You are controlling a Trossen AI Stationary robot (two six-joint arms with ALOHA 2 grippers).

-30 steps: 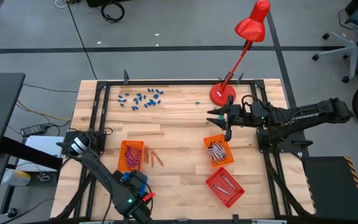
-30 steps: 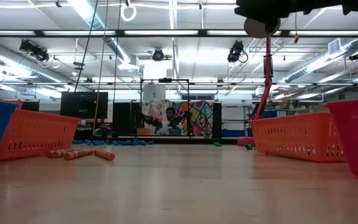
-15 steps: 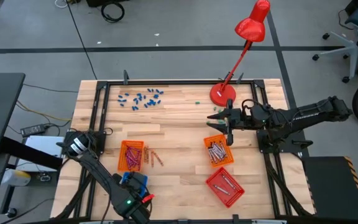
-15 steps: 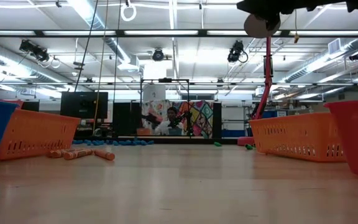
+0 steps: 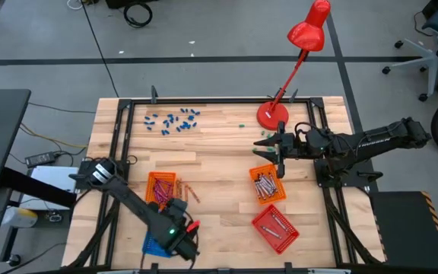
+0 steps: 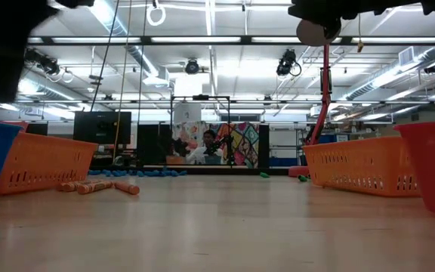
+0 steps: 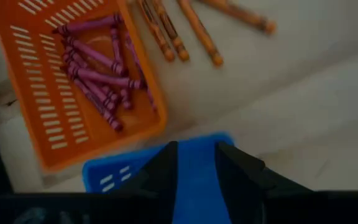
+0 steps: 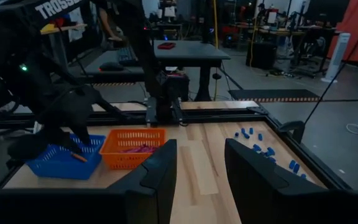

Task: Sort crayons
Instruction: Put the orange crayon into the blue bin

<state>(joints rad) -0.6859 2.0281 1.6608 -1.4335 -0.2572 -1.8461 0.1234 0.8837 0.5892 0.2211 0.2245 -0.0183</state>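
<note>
two grippers were in view. the left gripper [image 5: 182,242] hung over the blue basket [image 5: 152,244] at the near left edge of the tabletop [image 5: 219,144], fingers [image 7: 166,171] parted with nothing between them; one orange crayon [image 8: 78,157] lay in that basket. the right gripper [image 5: 274,144] hovered just beyond the right orange basket [image 5: 267,184], fingers [image 8: 160,171] set apart and empty.

crayons: magenta crayons [image 7: 98,68] lay heaped in the left orange basket [image 7: 55,118], which touched the blue basket's far side. a few orange crayons [image 7: 185,34] lay loose on the wood just beside that basket. grey-silver crayons [image 5: 264,185] filled the right orange basket, and more crayons [image 5: 277,224] sat in the red basket [image 5: 274,227] nearer the front edge. a scatter of small blue pieces [image 5: 173,119] lay at the far left of the tabletop, well apart from the baskets. a red lamp [image 5: 295,57] stood at the far edge.
</note>
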